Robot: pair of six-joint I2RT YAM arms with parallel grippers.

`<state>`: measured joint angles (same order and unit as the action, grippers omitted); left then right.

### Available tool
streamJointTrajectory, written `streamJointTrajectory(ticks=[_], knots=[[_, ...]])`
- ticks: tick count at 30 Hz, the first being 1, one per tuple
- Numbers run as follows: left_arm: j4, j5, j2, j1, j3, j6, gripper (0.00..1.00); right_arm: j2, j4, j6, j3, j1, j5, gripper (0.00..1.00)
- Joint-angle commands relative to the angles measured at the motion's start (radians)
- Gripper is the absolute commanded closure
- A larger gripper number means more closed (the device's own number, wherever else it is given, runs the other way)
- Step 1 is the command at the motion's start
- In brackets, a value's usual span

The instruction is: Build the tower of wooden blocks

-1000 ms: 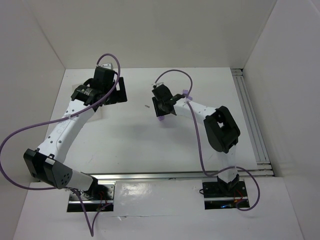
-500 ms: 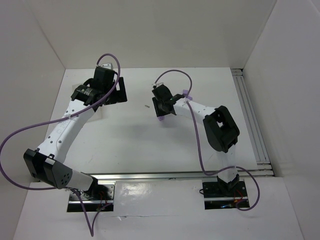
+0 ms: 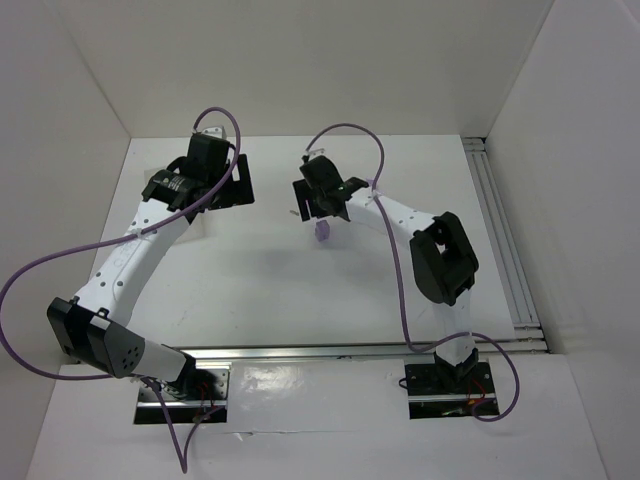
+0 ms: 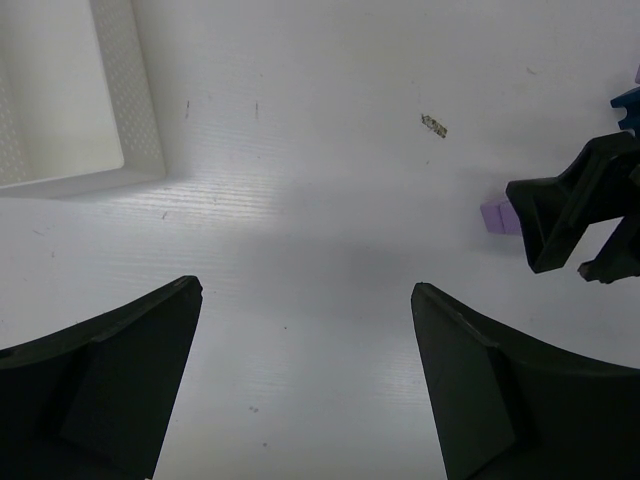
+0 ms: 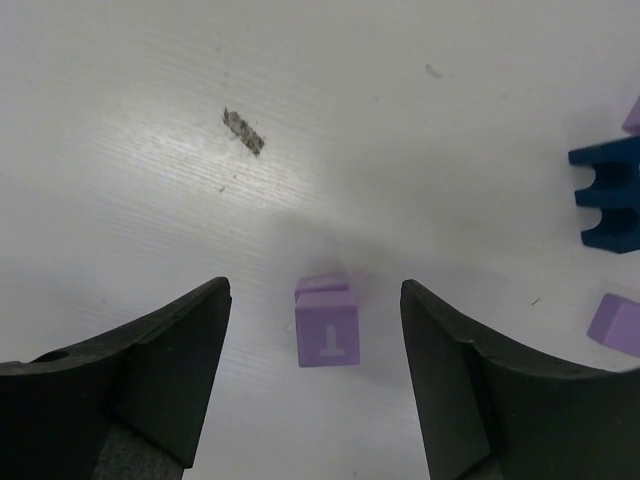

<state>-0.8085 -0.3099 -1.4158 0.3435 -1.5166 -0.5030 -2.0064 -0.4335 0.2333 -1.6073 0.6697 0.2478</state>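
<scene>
Right end effector (image 5: 312, 295) is hovering, fingers apart, straddling a light purple block (image 5: 327, 335) that is sitting free on the table (image 5: 120, 120). Dark blue block (image 5: 610, 195) is lying at its 2 o'clock. Left end effector (image 4: 305, 292) is gaping wide, holding nothing.

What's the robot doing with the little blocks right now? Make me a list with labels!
Left hand: open, empty, over bare table
Right hand: open, touching nothing
Purple block: between the right hand's fingers, T mark on top; seems to sit on another purple one, hard to be sure
Dark blue block: lying on the table off to one side
Other purple blocks: loose near the dark blue one
White box: on the table by the left hand
</scene>
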Motion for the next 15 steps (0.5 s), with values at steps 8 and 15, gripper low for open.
streamJointTrajectory(ticks=[8,15], knots=[[0.009,-0.005,0.025,-0.005,-0.001,-0.003,0.01,0.075,-0.025,0.147,-0.064,-0.248,0.082,0.35],[0.009,0.005,0.015,-0.005,0.009,-0.003,0.01,-0.193,-0.143,0.17,-0.311,-0.341,0.073,0.3]])
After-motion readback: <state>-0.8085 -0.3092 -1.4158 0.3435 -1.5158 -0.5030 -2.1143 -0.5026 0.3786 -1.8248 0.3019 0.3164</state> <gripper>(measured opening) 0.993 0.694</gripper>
